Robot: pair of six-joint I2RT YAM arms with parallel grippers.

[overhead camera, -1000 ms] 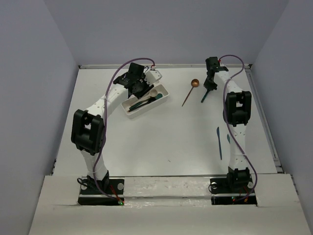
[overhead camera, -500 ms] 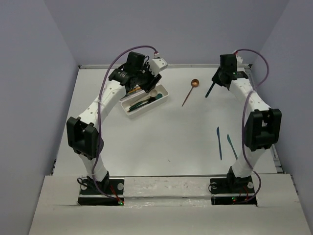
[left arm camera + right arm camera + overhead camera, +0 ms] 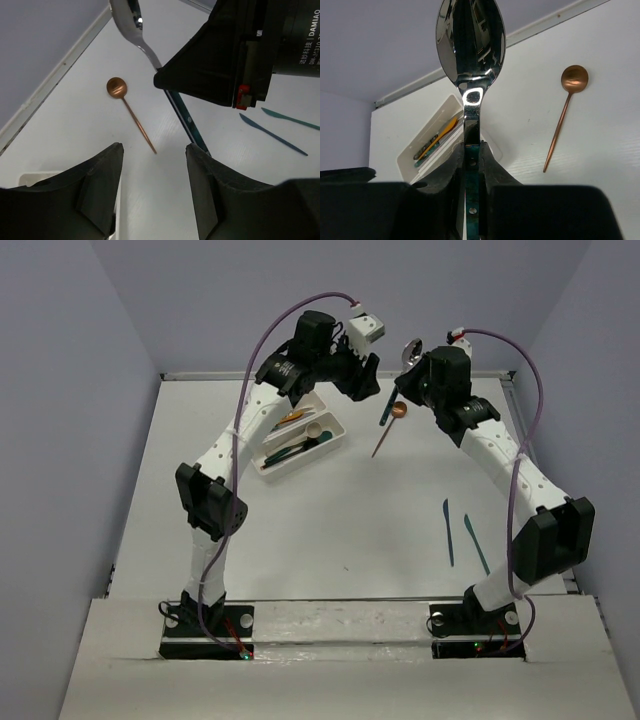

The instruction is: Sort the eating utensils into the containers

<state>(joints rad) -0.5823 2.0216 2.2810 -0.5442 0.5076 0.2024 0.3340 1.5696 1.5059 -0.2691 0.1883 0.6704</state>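
A lab test cell: white table (image 3: 300, 520) between plain lilac walls (image 3: 70, 390), two cabled robot arms (image 3: 225, 445) at its edge

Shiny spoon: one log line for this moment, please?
right pincer: shut on teal-handled silver spoon | left pincer: open, empty | slim copper spoon: on table

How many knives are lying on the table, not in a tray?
2. A blue knife and a teal knife lie side by side, apart, on the right side of the table. More might be hidden.
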